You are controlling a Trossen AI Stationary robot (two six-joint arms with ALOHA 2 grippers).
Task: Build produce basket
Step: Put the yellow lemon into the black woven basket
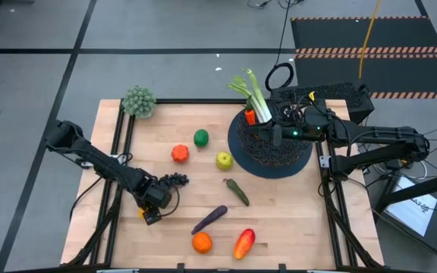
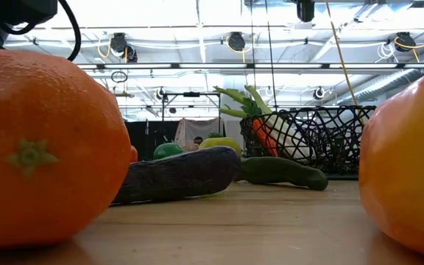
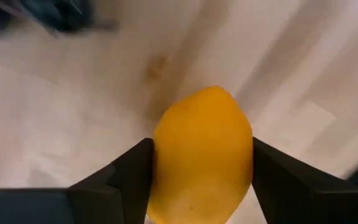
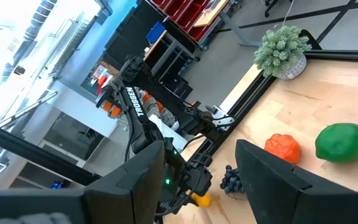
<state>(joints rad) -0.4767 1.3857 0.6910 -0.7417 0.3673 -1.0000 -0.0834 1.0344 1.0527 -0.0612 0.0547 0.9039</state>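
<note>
Left claw [image 3: 201, 165] pinching a smooth yellow lemon [image 3: 202, 155]

The lemon sits between both dark fingers [image 3: 123, 177] just above the pale wooden surface [image 1: 196, 205], beside the dark grapes [image 1: 174, 180]. The right claw [image 4: 199, 180] hangs spread and empty over the round black wire-mesh basket [image 1: 273, 148], which holds a white-green leek [image 1: 255, 92] and an orange carrot [image 1: 249, 117]
</note>
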